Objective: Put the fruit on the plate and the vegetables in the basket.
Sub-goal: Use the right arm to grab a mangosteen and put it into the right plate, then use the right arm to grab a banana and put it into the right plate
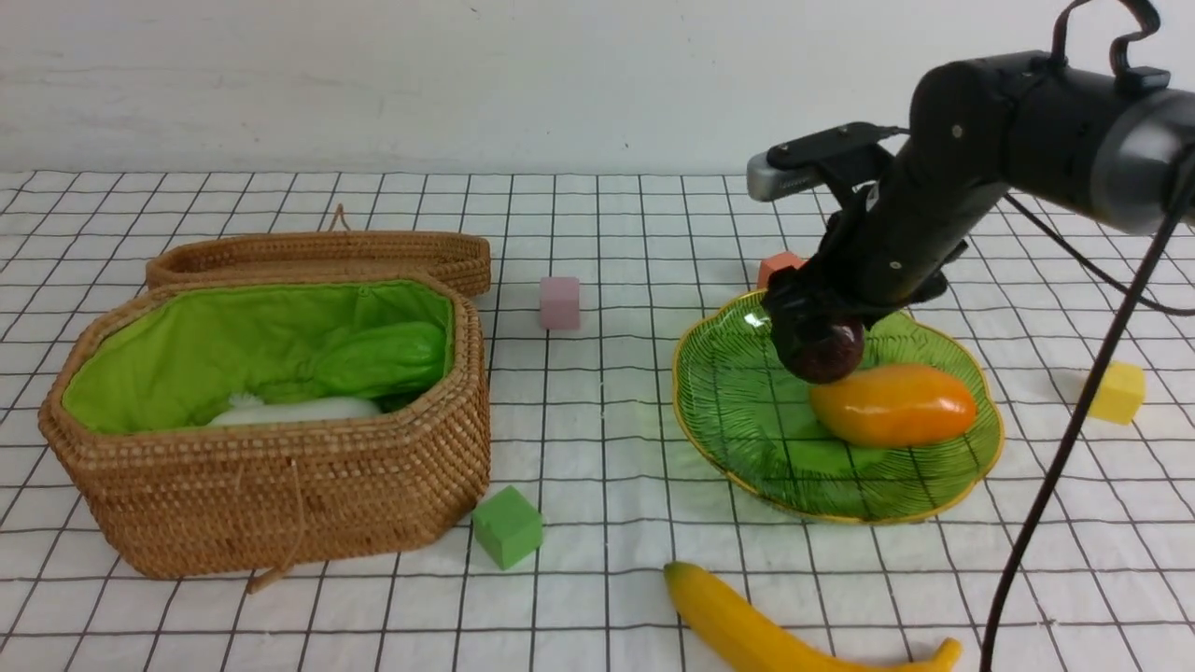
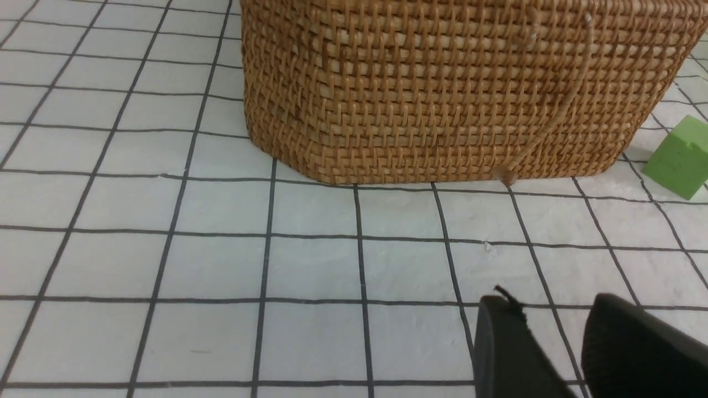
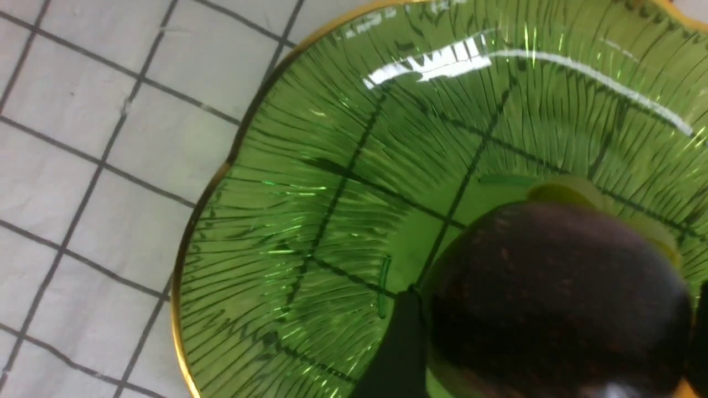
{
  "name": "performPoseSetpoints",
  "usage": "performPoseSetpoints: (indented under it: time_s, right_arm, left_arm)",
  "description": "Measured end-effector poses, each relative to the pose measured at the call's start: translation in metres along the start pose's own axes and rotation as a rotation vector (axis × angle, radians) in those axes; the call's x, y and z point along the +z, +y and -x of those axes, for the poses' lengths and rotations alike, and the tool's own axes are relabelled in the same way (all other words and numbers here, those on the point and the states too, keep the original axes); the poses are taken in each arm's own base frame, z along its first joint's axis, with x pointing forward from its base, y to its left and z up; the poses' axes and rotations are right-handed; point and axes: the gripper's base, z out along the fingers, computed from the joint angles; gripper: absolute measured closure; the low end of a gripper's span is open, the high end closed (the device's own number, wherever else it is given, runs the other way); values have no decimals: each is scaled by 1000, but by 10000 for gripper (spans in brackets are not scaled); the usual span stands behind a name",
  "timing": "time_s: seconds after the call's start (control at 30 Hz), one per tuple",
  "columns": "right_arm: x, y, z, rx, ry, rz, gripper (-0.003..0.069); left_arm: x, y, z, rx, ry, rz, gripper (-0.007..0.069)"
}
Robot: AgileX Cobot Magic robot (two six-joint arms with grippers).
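My right gripper point(image 1: 822, 341) is wide open around the dark maroon ball fruit point(image 1: 826, 350), low over the back of the green glass plate point(image 1: 747, 411); the right wrist view shows the fruit point(image 3: 553, 298) between my fingers point(image 3: 398, 354). The orange-yellow mango point(image 1: 892, 403) lies on the plate. The yellow banana point(image 1: 775, 635) lies on the cloth at the front. The wicker basket point(image 1: 261, 485) holds the light-green gourd point(image 1: 387, 359) and the white oblong point(image 1: 299, 411). The chili is hidden. My left gripper point(image 2: 556, 326) is empty and almost closed, low over the cloth in front of the basket point(image 2: 442, 83).
Small cubes stand on the checked cloth: pink point(image 1: 559, 302), orange point(image 1: 777, 269) behind the plate, yellow point(image 1: 1117, 392) at the right, green point(image 1: 507, 526) by the basket's front corner. The basket's lid point(image 1: 317, 257) lies open behind it. A black cable point(image 1: 1055, 467) hangs at the right.
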Motion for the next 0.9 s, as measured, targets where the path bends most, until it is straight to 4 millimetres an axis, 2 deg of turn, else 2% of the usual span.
performPoseSetpoints:
  time_s: [0.07, 0.1, 0.17, 0.2, 0.27, 0.3, 0.37, 0.4, 0.5, 0.63, 0.67, 0.7, 0.8, 0.9]
  right_arm:
    - [-16, -1, 1, -19, -8, -22, -21]
    - [-18, -1, 1, -21, -9, -24, -21]
    - [-51, -2, 1, -19, -45, -33, -7]
    - [-59, -2, 1, -17, -55, -32, -1]
    - [-87, 3, -1, 0, -76, 1, 23]
    - [-89, 4, -2, 1, -76, 7, 26]
    - [-110, 16, -13, -10, -61, 105, 59]
    - [-111, 22, -22, -28, -33, 147, 68]
    - [-98, 46, -53, -106, 86, 296, 82]
    - [-52, 84, -106, -250, 266, 410, 80]
    - [-50, 85, -107, -262, 264, 408, 79]
    - [-36, 96, -125, -312, 305, 404, 78]
    - [-13, 106, -147, -385, 338, 364, 78]
    - [10, 113, -162, -442, 343, 320, 79]
  left_arm:
    - [0, 0, 0, 0, 0, 0, 406]
    - [0, 0, 0, 0, 0, 0, 406]
    - [0, 0, 0, 0, 0, 0, 404]
    - [0, 0, 0, 0, 0, 0, 403]
    - [0, 0, 0, 0, 0, 0, 401]
    - [0, 0, 0, 0, 0, 0, 400]
    - [0, 0, 0, 0, 0, 0, 397]
    - [0, 0, 0, 0, 0, 0, 396]
    - [0, 0, 0, 0, 0, 0, 396]
    - [0, 0, 0, 0, 0, 0, 389]
    - [0, 0, 0, 0, 0, 0, 389]
    - [0, 0, 0, 0, 0, 0, 386]
    - [0, 0, 0, 0, 0, 0, 386]
    - [0, 0, 0, 0, 0, 0, 386]
